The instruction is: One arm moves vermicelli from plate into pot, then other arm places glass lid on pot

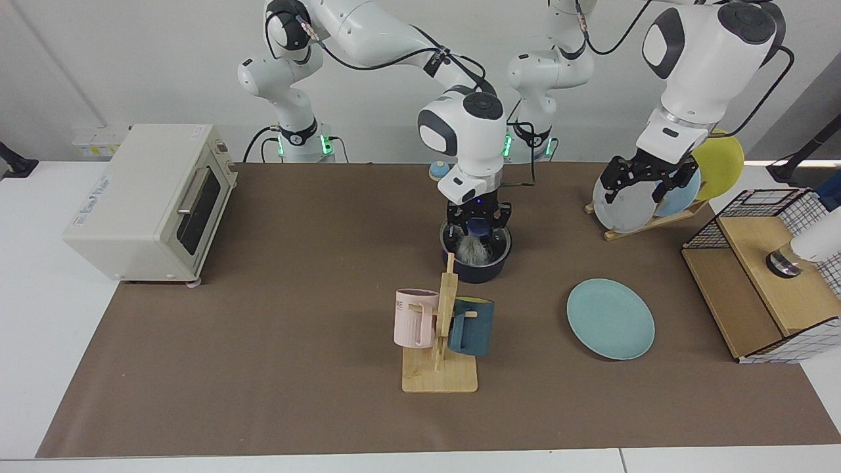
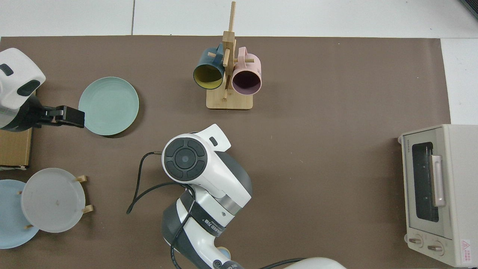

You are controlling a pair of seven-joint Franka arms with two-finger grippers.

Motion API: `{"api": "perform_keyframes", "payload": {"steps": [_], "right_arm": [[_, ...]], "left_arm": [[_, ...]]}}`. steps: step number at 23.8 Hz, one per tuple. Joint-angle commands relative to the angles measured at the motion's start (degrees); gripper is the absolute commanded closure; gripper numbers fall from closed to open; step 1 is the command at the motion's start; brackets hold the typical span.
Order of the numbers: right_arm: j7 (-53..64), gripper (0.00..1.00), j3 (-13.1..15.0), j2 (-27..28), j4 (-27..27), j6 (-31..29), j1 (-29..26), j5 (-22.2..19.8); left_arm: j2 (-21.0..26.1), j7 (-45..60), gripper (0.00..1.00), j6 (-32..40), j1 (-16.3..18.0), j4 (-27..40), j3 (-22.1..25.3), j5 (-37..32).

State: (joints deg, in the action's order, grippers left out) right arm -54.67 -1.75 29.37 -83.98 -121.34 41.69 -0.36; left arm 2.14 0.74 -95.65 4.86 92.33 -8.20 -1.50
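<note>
The dark navy pot (image 1: 476,269) stands at mid-table, behind the mug stand. The white vermicelli (image 1: 470,249) lies inside it, seen through the glass lid (image 1: 500,242), which sits on the pot's rim. My right gripper (image 1: 477,226) points down over the pot, shut on the lid's blue knob. In the top view the right arm (image 2: 198,168) hides the pot and lid. The teal plate (image 1: 611,318) (image 2: 108,105) lies bare on the mat. My left gripper (image 1: 644,190) (image 2: 69,116) waits open above the table near the dish rack, holding nothing.
A toaster oven (image 1: 151,197) stands at one end of the brown mat. A wooden mug stand (image 1: 440,335) with a pink and a blue mug is in front of the pot. A dish rack with plates (image 1: 631,210) and a wire basket (image 1: 769,276) are beyond the teal plate.
</note>
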Motion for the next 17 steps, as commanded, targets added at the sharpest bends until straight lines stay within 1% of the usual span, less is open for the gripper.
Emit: {"api": "perform_keyframes", "payload": {"steps": [1, 10, 14, 17], "right_arm": [[1.24, 1.0, -0.27, -1.25, -1.27, -1.62, -0.3, 1.51], [1.32, 1.0, -0.27, -1.42, -1.8, -1.01, -0.3, 1.51], [1.32, 1.0, -0.27, -1.51, -1.8, -1.09, -0.3, 2.73], [1.5, 1.0, -0.27, -1.42, -1.8, -1.18, -0.3, 2.74]], "left_arm": [[-0.03, 0.31, 0.0, 1.08, 0.24, -0.83, -0.15, 0.35], [-0.03, 0.31, 0.0, 1.08, 0.24, -0.83, -0.06, 0.35], [-0.03, 0.31, 0.0, 1.17, 0.24, -0.83, -0.15, 0.35], [-0.03, 0.31, 0.0, 1.08, 0.24, -0.83, -0.15, 0.35]]}}
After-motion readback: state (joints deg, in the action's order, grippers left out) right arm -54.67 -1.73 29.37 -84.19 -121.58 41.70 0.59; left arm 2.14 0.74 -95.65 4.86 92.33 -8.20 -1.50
